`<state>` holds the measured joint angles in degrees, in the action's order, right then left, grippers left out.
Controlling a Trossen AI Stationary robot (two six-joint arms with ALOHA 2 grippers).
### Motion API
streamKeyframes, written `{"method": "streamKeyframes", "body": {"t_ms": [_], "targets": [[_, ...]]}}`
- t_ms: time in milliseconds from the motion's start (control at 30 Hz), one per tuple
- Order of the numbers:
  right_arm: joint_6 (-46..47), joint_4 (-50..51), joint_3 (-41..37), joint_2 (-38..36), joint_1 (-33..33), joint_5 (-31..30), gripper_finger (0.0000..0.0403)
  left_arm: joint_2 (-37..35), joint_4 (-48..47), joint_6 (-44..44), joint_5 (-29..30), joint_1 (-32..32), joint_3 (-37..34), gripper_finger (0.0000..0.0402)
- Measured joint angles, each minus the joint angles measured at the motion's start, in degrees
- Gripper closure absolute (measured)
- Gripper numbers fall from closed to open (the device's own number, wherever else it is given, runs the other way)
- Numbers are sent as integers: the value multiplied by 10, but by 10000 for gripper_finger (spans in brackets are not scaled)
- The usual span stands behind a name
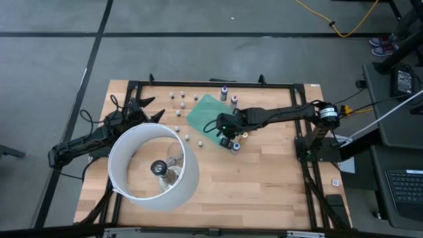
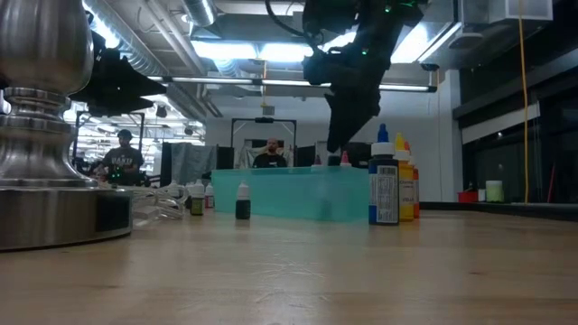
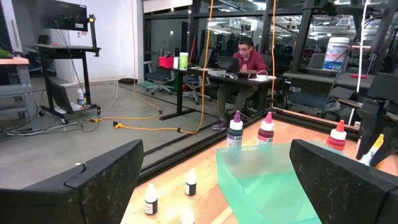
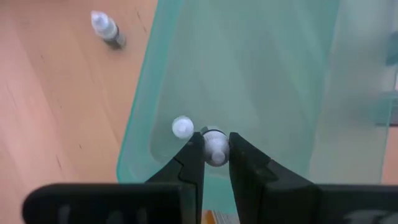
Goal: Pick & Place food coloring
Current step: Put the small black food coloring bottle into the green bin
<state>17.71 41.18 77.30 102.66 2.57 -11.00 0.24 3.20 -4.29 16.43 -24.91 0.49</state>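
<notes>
Food coloring bottle: white-capped, pinched between narrow jaws of right gripper, over green tray edge. Other small bottles: scattered beside tray. Left gripper: jaws wide, near ring lamp.

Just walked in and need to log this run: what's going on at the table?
The right gripper is shut on a tiny white-capped food coloring bottle, holding it over the translucent green rectangular bin, where another small white-capped bottle already sits. More tiny bottles stand scattered on the wooden table. The left gripper waits open near the big white ring lamp.
</notes>
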Motion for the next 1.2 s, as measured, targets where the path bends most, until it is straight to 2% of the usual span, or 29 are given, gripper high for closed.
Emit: {"method": "streamKeyframes", "body": {"t_ms": [367, 533, 967, 1200], "targets": [[56, -11, -1, 1, 0, -30, 346, 0, 0, 0, 0, 0, 0, 2], [89, -36, -37, 2, 0, -29, 346, 0, 0, 0, 0, 0, 0, 2], [106, -115, -83, 3, 0, -29, 346, 0, 0, 0, 0, 0, 0, 2], [105, -120, -83, 41, -1, -9, 346, 0, 0, 0, 0, 0, 0, 2]]}}
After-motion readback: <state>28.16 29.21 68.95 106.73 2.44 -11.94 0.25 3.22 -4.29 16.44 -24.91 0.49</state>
